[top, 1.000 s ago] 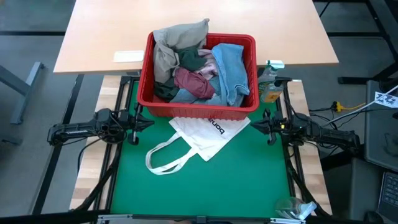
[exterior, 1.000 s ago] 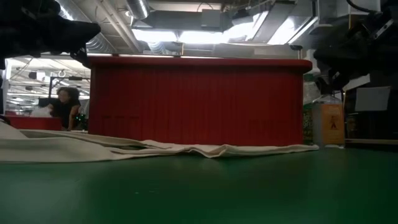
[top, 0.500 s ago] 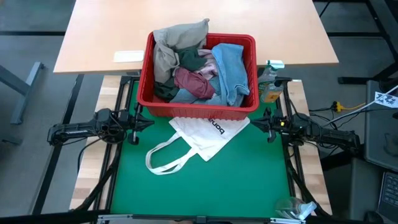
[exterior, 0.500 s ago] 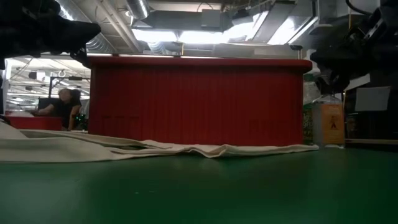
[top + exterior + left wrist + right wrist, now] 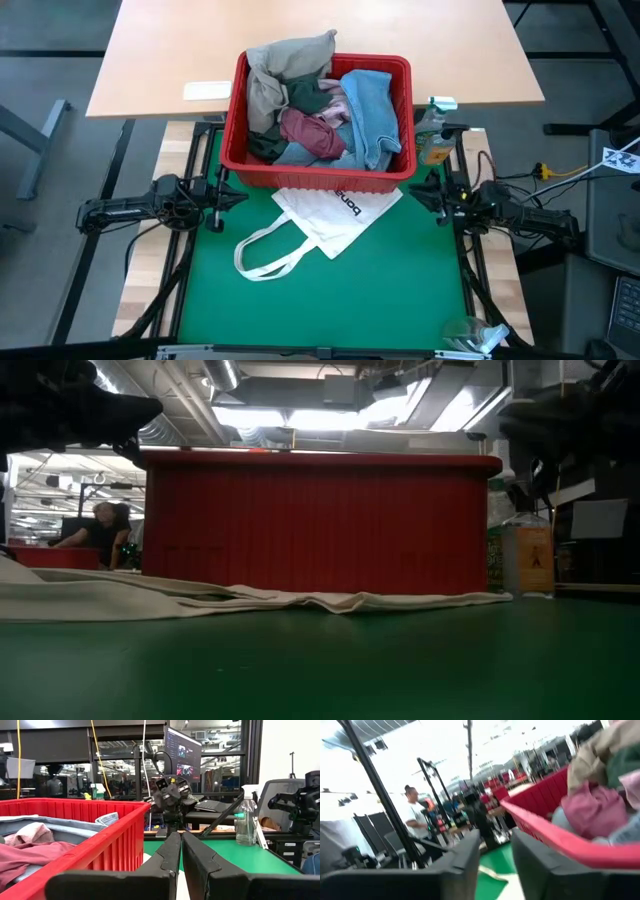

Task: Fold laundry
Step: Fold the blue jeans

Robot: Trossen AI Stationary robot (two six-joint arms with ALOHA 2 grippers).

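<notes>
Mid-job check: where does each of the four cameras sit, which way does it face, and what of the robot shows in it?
High: overhead, looking down on red basket, laundry, tote bag; both arms show.
Low: at mat level, facing the basket's wall; dark arm parts at the top corners.
Left wrist: looks past the shut left gripper along the basket, toward the right arm.
Right wrist: blurred; looks past the open right gripper at the basket rim.
Shared: all four see the basket.

One red basket [image 5: 318, 168] stood on the table [image 5: 320, 290], heaped with laundry [image 5: 315, 105] in about five colours. One white tote bag [image 5: 325, 218] lay there, beside three bottles [image 5: 434, 135], between two arms.
</notes>
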